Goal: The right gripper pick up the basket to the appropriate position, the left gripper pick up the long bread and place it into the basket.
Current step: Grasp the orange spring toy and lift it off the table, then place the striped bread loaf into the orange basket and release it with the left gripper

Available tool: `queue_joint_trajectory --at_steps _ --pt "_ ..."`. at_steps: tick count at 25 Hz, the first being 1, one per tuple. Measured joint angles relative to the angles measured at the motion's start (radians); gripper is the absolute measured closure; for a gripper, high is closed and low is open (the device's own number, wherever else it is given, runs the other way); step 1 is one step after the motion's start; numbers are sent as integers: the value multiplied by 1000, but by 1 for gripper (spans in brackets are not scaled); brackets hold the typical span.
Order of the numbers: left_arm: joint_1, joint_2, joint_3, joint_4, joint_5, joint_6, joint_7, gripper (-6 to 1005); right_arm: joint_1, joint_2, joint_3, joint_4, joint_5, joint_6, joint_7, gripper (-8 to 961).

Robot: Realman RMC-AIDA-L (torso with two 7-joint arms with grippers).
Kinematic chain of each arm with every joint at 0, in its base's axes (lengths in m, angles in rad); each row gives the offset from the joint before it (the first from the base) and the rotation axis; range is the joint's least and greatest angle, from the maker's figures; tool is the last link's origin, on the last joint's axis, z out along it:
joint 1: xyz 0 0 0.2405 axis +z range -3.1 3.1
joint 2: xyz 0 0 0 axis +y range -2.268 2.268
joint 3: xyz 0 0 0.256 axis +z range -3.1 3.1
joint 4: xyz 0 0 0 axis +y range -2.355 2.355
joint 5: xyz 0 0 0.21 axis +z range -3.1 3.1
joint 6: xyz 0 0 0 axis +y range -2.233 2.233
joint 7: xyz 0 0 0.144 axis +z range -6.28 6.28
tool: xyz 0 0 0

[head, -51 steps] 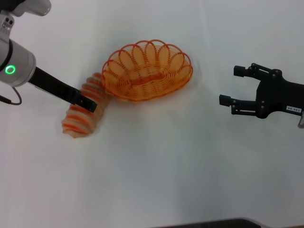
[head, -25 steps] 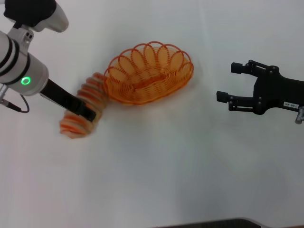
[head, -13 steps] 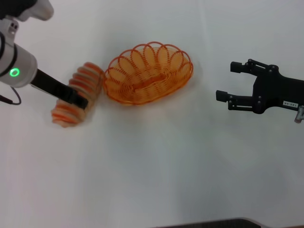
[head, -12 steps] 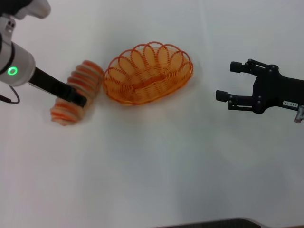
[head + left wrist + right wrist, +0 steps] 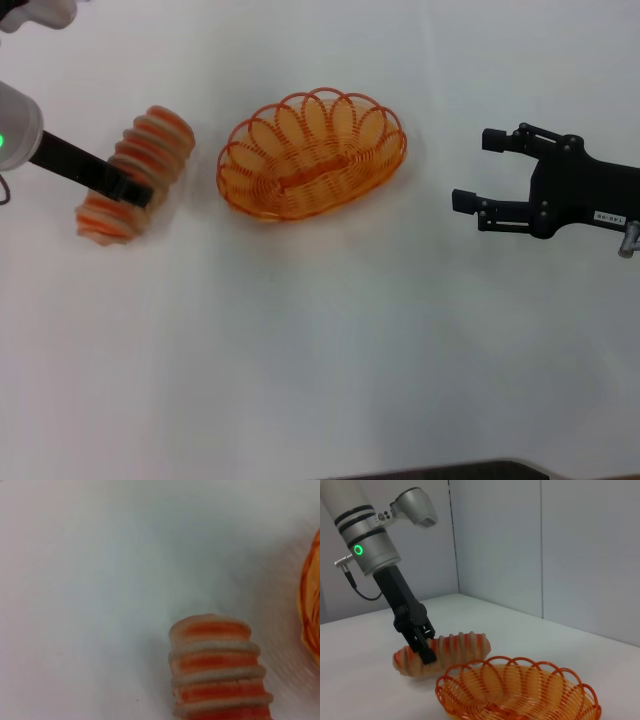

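Note:
The long bread, tan with orange stripes, is clamped across its middle by my left gripper, whose black fingers hang from a silver-white arm with a green ring. It is held left of the orange wire basket, a clear gap apart. The left wrist view shows one end of the bread and the basket's edge. The right wrist view shows the left gripper shut on the bread behind the basket. My right gripper, black with a white label, is open and empty to the right of the basket.
The white table top carries nothing else. Grey walls stand behind the table in the right wrist view. A dark strip marks the table's near edge.
My left gripper has carried the bread to the left and slightly farther back, away from the basket it was touching. The basket and the right gripper have hardly moved.

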Motion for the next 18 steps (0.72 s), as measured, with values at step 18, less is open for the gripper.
queue_joint_trajectory --at_steps 18 --pt "-67 -4 26 196 -171 136 435 604 7 0 -19 0 0 1 0 22"
